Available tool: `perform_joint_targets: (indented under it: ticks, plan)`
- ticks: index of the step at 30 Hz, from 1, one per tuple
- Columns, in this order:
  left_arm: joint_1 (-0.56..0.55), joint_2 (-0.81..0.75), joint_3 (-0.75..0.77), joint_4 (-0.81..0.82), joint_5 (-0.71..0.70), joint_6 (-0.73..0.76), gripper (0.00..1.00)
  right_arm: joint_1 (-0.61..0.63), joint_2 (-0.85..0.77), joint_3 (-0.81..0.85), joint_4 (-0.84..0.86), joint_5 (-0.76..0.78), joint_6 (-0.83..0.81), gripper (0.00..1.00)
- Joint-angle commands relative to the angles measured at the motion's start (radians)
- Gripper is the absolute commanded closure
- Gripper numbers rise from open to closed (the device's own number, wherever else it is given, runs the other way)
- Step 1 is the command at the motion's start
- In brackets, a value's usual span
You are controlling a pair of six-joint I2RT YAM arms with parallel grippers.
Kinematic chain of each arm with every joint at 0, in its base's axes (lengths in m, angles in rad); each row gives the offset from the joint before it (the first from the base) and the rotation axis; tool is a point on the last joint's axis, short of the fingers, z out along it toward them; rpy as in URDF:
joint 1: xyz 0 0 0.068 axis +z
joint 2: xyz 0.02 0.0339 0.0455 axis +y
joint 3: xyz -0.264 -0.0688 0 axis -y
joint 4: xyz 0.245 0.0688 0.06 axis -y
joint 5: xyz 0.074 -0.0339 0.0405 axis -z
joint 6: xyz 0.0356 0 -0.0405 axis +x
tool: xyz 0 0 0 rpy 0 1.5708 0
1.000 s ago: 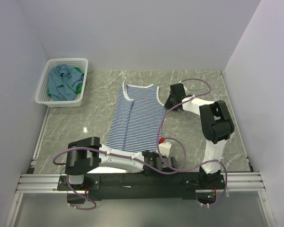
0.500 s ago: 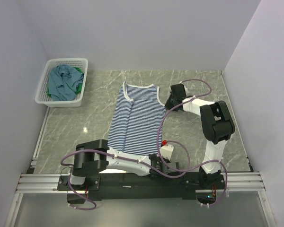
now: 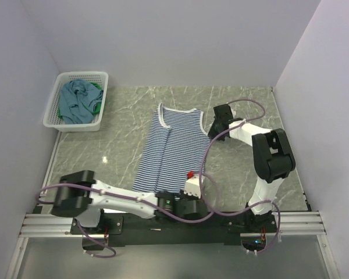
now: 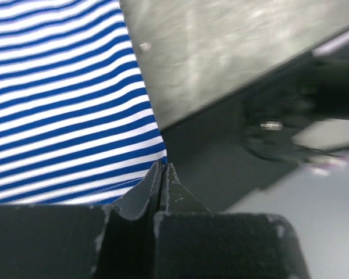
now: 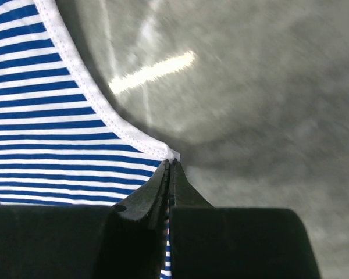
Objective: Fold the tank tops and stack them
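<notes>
The navy-and-white striped tank top (image 3: 173,148) lies flat on the marble table, neck towards the back. My left gripper (image 3: 187,176) is at its near right hem corner. In the left wrist view the jaws (image 4: 163,166) are shut, pinching the corner of the striped cloth (image 4: 64,104). My right gripper (image 3: 212,128) is at the top's right armhole edge. In the right wrist view it (image 5: 170,163) is shut on the white-trimmed corner of the striped cloth (image 5: 46,133). The teal-blue tank top (image 3: 75,97) and the green one (image 3: 96,103) lie crumpled in the basket.
The white lattice basket (image 3: 81,74) stands at the back left against the wall. Walls close the table on the left, back and right. The arms' black base rail (image 3: 163,224) runs along the near edge, and a purple cable (image 3: 206,154) loops over the table.
My left gripper has closed on the hem corner while the left arm swung out to the left. The striped top has shifted right, and the right gripper moved right with it.
</notes>
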Motion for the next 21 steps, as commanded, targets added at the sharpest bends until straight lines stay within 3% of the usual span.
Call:
perform_joint_targets:
  ticks: [1, 11, 21]
  plan:
    - [-0.007, -0.114, -0.112, 0.227, 0.050, -0.023, 0.99, -0.008, -0.114, -0.030, -0.076, 0.088, -0.023, 1.00]
    - [-0.021, -0.249, -0.382, 0.332, 0.006, -0.276, 0.99, 0.039, -0.203, -0.033, -0.121, 0.139, -0.041, 1.00]
    - [-0.073, -0.398, -0.495, 0.117, -0.134, -0.545, 0.99, 0.158, -0.013, 0.182, -0.205, 0.228, -0.020, 1.00]
